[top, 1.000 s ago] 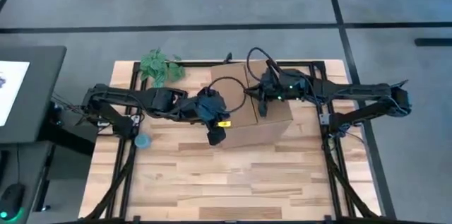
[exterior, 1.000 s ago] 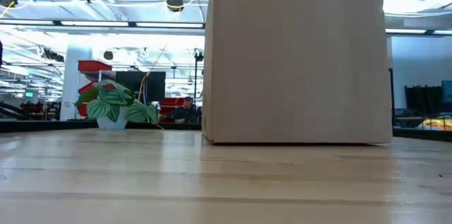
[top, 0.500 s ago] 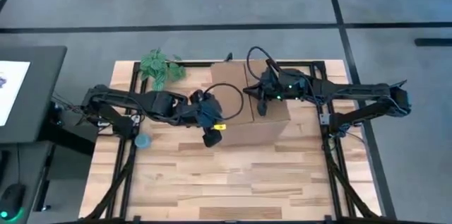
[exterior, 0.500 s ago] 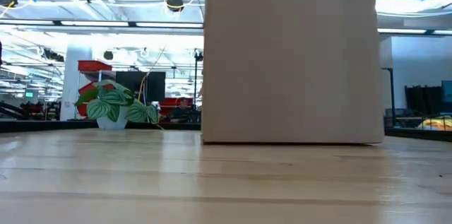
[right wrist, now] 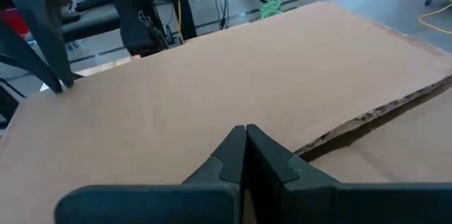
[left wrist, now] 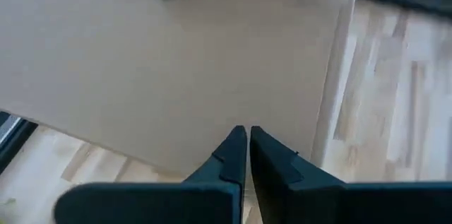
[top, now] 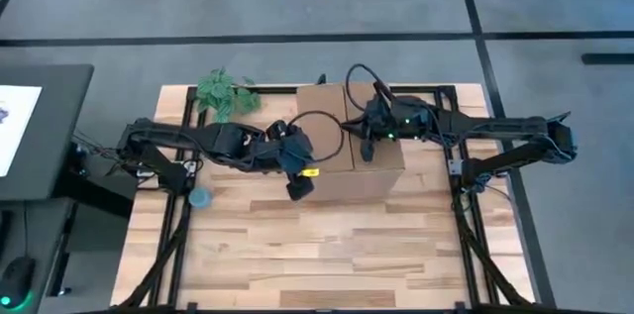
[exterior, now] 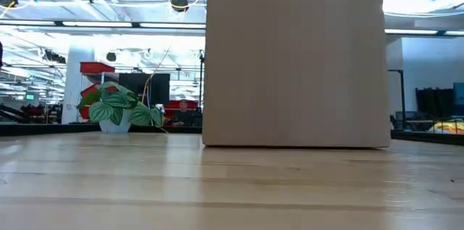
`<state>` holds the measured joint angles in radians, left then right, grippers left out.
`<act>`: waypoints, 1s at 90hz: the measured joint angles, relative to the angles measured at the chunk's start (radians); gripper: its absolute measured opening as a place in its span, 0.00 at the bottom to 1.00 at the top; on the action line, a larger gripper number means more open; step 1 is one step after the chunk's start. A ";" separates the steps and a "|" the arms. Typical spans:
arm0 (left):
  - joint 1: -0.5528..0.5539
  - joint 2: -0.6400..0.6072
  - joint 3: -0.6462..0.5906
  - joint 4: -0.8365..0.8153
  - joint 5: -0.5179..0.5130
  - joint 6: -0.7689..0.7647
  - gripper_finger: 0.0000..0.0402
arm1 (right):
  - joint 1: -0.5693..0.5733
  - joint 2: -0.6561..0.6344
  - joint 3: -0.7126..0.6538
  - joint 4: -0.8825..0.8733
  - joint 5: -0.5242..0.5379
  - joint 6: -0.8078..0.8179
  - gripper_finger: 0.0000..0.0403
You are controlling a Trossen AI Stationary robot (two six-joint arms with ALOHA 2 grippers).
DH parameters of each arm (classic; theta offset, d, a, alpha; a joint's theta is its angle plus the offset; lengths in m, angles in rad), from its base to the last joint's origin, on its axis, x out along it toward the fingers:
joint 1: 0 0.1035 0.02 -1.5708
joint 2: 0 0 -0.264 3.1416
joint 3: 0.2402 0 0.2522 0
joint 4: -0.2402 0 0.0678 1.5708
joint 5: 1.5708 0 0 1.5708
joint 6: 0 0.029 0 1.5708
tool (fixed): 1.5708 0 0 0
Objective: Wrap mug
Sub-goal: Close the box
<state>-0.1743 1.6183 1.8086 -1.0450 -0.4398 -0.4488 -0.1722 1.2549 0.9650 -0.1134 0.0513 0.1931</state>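
My left gripper has its fingers pressed together, at the box's left side. My right gripper is pinched closed too, on top of it. The box is plain brown cardboard, standing in the middle back of the table. I see no mug.

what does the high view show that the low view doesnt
Only the high view shows both arms: the left claw at the cardboard box's front left edge, the right claw over its top, plus a small blue object by the table's left side. Only the low view shows the room behind, with ceiling lights. Both show the box, the wooden table and the potted plant.
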 joint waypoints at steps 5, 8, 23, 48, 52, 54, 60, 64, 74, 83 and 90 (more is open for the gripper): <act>-0.006 -0.014 0.012 0.003 -0.001 -0.014 0.00 | 0.000 0.000 0.009 -0.004 -0.001 0.002 0.00; -0.009 -0.024 0.014 0.002 0.000 -0.025 0.00 | 0.000 0.000 0.014 -0.005 -0.002 0.002 0.00; -0.043 -0.081 -0.034 -0.014 -0.057 -0.092 0.00 | -0.001 0.003 0.025 -0.032 -0.005 0.000 0.00; -0.087 -0.203 -0.115 -0.041 -0.147 -0.179 0.00 | -0.011 0.008 0.029 -0.081 -0.015 -0.015 0.00; -0.098 -0.227 -0.130 -0.039 -0.170 -0.191 0.00 | -0.011 0.007 0.029 -0.081 -0.014 -0.014 0.00; -0.103 -0.242 -0.139 -0.036 -0.180 -0.196 0.00 | -0.011 0.006 0.029 -0.081 -0.014 -0.014 0.00; -0.120 -0.289 -0.172 -0.034 -0.217 -0.219 0.00 | -0.011 0.002 0.030 -0.083 -0.014 -0.014 0.00; -0.133 -0.323 -0.200 -0.033 -0.238 -0.235 0.00 | -0.012 0.000 0.034 -0.090 -0.014 -0.011 0.00; -0.166 -0.422 -0.315 0.053 -0.289 -0.250 0.00 | -0.011 0.000 0.058 -0.108 -0.014 -0.006 0.00; -0.187 -0.540 -0.473 0.233 -0.303 -0.215 0.00 | -0.011 0.001 0.083 -0.121 -0.013 0.005 0.00; -0.199 -0.639 -0.618 0.411 -0.305 -0.173 0.00 | -0.012 0.001 0.092 -0.108 -0.009 0.033 0.00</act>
<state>-0.3733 0.9791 1.1903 -0.6339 -0.7448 -0.6216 -0.1838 1.2560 1.0573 -0.2213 0.0425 0.2262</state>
